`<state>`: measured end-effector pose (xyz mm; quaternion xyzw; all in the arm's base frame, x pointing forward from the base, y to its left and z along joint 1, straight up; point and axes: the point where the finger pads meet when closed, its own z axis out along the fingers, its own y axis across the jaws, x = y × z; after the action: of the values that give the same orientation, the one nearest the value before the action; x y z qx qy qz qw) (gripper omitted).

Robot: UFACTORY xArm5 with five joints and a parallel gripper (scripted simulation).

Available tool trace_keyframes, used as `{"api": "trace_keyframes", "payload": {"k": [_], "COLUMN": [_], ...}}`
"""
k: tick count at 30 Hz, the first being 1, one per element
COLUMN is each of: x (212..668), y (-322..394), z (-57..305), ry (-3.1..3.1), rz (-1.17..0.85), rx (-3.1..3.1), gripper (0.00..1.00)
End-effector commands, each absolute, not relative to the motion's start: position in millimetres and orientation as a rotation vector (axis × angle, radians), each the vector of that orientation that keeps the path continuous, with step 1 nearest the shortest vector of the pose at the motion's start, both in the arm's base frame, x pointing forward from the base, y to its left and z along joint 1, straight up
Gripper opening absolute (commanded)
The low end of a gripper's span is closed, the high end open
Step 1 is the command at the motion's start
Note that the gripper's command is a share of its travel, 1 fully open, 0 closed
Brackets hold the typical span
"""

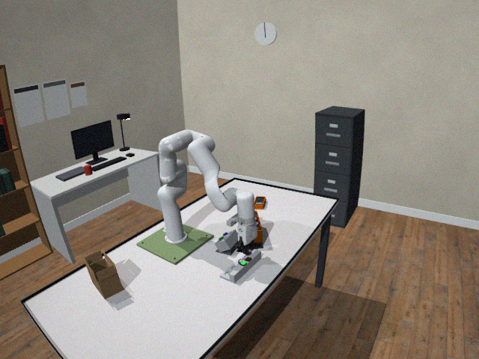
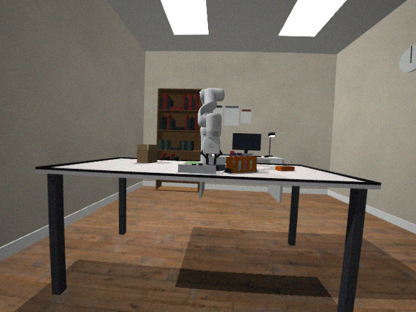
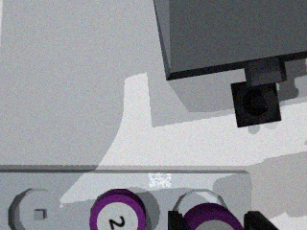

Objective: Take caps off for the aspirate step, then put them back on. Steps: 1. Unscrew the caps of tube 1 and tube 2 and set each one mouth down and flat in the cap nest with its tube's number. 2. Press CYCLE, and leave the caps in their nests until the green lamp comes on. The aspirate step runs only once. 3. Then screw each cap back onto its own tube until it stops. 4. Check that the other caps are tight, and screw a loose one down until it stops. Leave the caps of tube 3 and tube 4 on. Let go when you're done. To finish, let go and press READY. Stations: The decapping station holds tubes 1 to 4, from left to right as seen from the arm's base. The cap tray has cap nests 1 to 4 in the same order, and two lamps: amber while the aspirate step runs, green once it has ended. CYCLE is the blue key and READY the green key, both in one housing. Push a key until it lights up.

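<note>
One purple cap (image 3: 116,218) marked "2", claw (image 3: 213,221) gripping another purple cap (image 3: 211,217)

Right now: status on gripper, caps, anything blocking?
Gripper shut on purple cap over the cap tray. Cap marked 2 sits in the neighbouring nest. Green lamp lit. Nothing seen blocking.
</note>
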<state>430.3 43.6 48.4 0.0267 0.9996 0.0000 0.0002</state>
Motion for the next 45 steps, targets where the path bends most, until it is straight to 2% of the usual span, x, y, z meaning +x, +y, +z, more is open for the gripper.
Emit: {"api": "trace_keyframes", "payload": {"k": [1, 20, 31, 34, 37, 45], "x": [430.9, 430.7, 427.1, 416.3, 410.5, 394.4], "y": [43.9, 44.5, 52.0, 74.6, 86.5, 120.2], "z": [76.9, 161.6, 161.5, 161.3, 161.2, 160.9], "ry": [3.137, 3.137, 3.130, 3.084, 3.062, 3.061], "rz": [-0.012, -0.012, -0.011, -0.010, -0.010, -0.009], "rx": [0.084, 0.084, 0.214, 0.577, 0.679, 0.686], "gripper": [0.00, 0.00, 0.00, 0.00, 0.00, 0.00]}}
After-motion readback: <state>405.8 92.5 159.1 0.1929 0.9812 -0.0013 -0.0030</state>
